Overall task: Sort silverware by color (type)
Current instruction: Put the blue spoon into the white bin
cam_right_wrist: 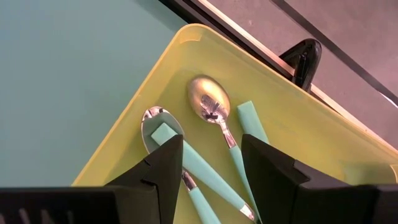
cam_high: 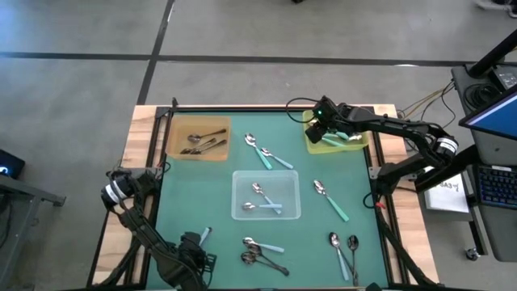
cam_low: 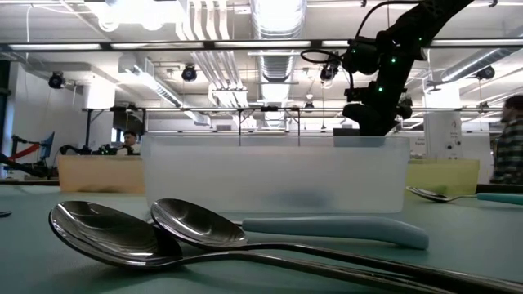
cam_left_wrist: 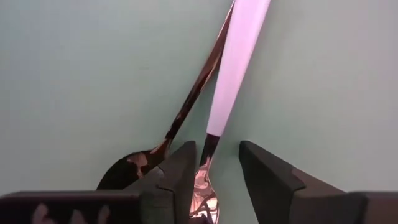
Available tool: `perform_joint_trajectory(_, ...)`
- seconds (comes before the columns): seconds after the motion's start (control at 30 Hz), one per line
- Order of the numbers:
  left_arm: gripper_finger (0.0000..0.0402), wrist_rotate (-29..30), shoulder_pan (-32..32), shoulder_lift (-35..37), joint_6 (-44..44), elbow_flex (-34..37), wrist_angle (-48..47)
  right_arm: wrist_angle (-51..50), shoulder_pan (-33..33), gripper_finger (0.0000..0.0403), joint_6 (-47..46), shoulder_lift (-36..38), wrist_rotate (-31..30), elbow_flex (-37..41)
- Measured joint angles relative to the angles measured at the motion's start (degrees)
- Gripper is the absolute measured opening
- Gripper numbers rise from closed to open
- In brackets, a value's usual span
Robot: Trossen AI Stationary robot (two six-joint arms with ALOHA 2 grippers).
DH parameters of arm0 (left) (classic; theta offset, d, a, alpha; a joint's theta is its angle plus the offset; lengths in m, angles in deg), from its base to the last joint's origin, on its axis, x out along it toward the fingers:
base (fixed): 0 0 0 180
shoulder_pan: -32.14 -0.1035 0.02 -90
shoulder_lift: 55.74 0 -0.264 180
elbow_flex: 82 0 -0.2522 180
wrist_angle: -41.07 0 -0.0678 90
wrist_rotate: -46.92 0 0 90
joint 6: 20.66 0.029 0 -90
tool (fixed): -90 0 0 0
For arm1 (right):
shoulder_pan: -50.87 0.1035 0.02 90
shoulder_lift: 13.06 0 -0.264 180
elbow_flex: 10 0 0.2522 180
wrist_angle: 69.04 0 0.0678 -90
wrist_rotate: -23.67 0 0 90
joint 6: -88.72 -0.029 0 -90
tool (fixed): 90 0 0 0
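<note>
The sorting looks partly done: dark spoons (cam_high: 202,141) lie in the brown tray (cam_high: 173,148), teal-handled spoons (cam_right_wrist: 214,143) in the yellow-green tray (cam_high: 311,146) and pale-blue ones (cam_high: 266,203) in the clear tray (cam_high: 239,212), while roughly a dozen more are loose on the green surface (cam_high: 202,194). The right tool (cam_right_wrist: 211,163) hangs over the yellow-green tray, fingers apart and empty; the left tool (cam_left_wrist: 216,163), fingers apart, straddles a pale-handled spoon (cam_left_wrist: 233,68) at the near edge. Exact counts in the trays are hard to make out.
</note>
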Motion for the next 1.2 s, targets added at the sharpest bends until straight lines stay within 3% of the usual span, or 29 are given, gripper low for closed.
perform_joint_trajectory(0.23,0.0012,0.52,-0.10,-0.02,0.17,0.07,0.66,0.00,0.01,0.0155,0.00,0.00,0.02,0.00)
perform_joint_trajectory(0.5,0.0005,3.23,-0.64,1.29,1.15,0.43,0.42,0.01,0.00,0.0155,0.01,0.00,0.00,0.00)
perform_joint_trajectory(0.7,0.0002,15.92,-1.62,5.39,5.15,0.46,-2.31,0.04,-0.01,0.0155,0.00,0.00,0.00,0.00)
perform_joint_trajectory(0.93,0.0001,24.81,-8.77,10.10,21.80,0.44,-4.34,0.02,0.00,0.0155,0.00,0.00,0.01,0.00)
perform_joint_trajectory(1.2,0.0001,30.01,-24.52,15.18,55.56,0.37,0.48,0.02,0.00,0.0155,0.00,0.00,0.01,0.00)
